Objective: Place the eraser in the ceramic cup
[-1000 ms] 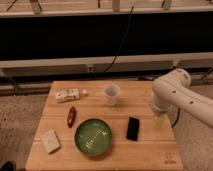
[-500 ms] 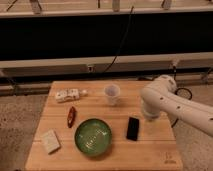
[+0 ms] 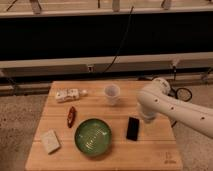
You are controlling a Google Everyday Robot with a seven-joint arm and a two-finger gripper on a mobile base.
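The gripper [image 3: 147, 118] hangs low over the right part of the wooden table [image 3: 150, 156], largely masked by the arm's own white wrist, so whether it is released or clenched cannot be told; nothing is seen held in it. The eraser [image 3: 133, 128] lies flat on the wood just beside the gripper, a little toward the camera and to the camera's left of it, apart from everything else. Its long axis runs roughly away from the camera, only slightly tilted, so a grasp would probably go across its narrow width. The ceramic cup [image 3: 112, 94] stands upright farther from the camera and more to the left of the gripper, beyond the eraser's far end, with bare wood between the two. The green bowl [image 3: 93, 136] sits on the eraser's other side from the gripper, near it but not touching, and is the closest thing that a low sweep could knock. A slim red object [image 3: 71, 116], a pale beige block [image 3: 50, 141] and a whitish packet [image 3: 67, 95] lie well past the bowl and out of the way.
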